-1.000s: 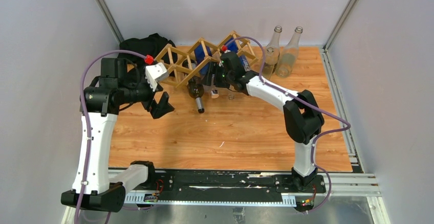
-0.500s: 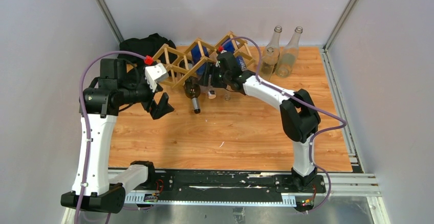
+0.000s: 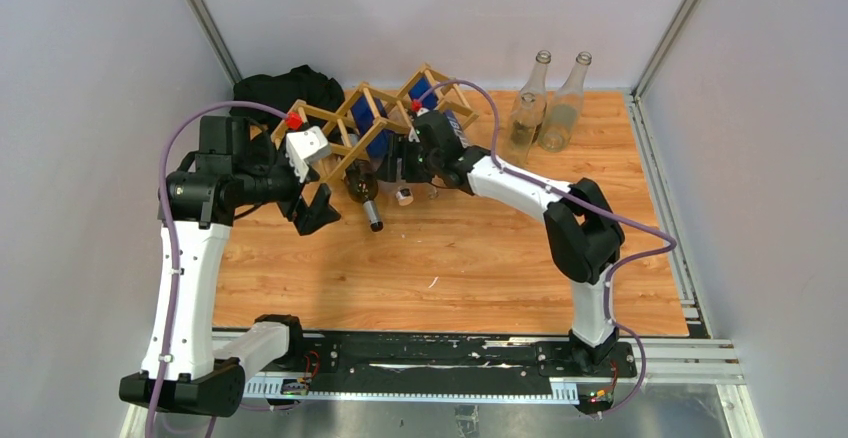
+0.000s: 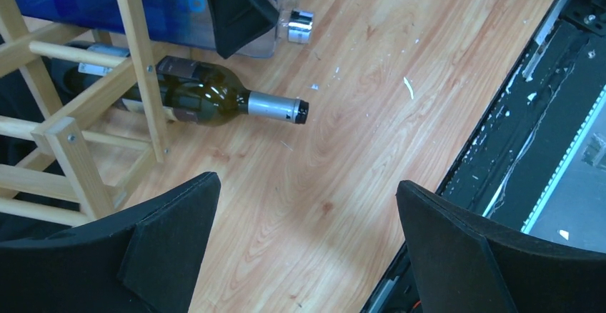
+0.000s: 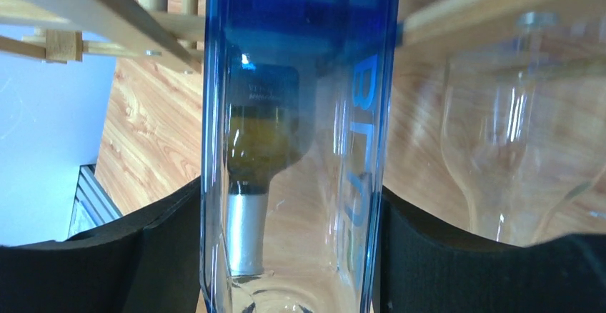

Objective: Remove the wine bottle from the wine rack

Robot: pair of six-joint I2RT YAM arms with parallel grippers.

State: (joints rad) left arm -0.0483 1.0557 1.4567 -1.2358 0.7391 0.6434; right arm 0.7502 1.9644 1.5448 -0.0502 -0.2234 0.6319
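Two clear glass bottles stand upright at the bench's far right, well apart from the wine rack, and a black bag sits behind the rack's left end. The right pincer pinches the blue bottle, which lies in the rack under crossing slats. Beside it a dark green bottle lies low in the rack, its neck poking out onto the bench. The left pincer hovers near that neck, spread wide.
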